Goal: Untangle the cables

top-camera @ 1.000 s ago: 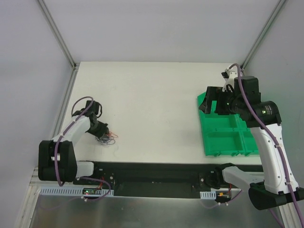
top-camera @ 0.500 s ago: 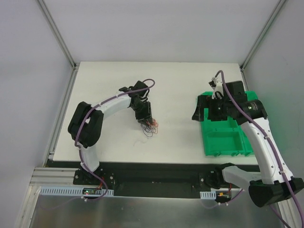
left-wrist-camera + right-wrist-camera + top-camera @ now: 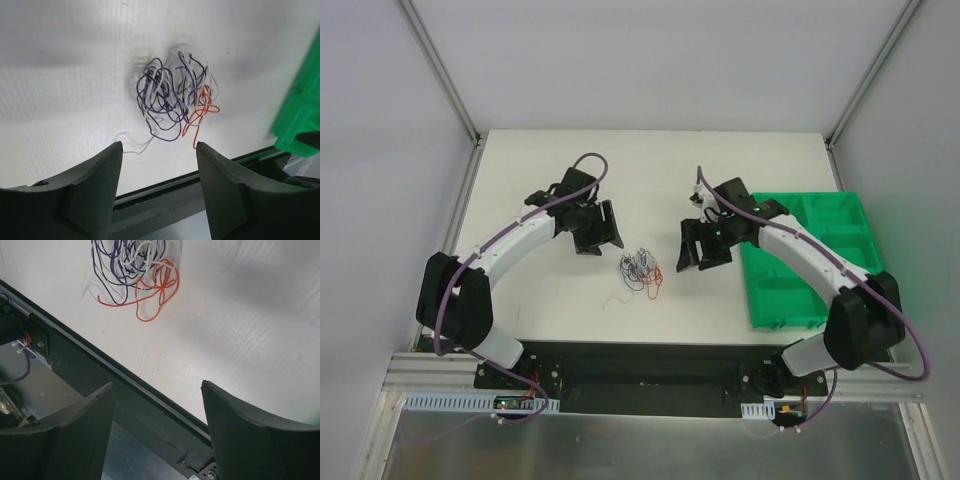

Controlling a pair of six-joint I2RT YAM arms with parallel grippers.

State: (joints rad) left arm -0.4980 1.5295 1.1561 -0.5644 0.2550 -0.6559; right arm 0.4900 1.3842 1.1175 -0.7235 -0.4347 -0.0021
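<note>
Left end effector (image 3: 602, 238) is sitting wide, jaws well apart, nothing between the fingers (image 3: 85, 190), gripping nothing. It is hovering just up-left of the cables (image 3: 642, 268), apart from them. In left wrist view the knot is showing past the gap between the fingertips, not between them.

Right end effector (image 3: 702, 250) is also gaping wide and empty, fingers (image 3: 250, 435) spread, hanging just right of the cables, apart from them. In right wrist view the knot is lying up-left of the gap, partly cut off by the top edge.

Cables are lying in one small loopy tangle on the desk (image 3: 620, 165), near the middle of its near half, between the two end effectors. Dark purple-black strands are making up most of the knot, whitish ones are running through it, and a red-orange loop (image 3: 656, 279) is sticking out on the right side. One whitish strand (image 3: 613, 298) is trailing out down-left toward the near edge.

Both arms are reaching inward from the near corners. Green bin (image 3: 800, 295) is sitting at the right side of the desk, well right of the knot, with the right arm crossing over it. Black rail (image 3: 650, 360) is running along the near desk edge
</note>
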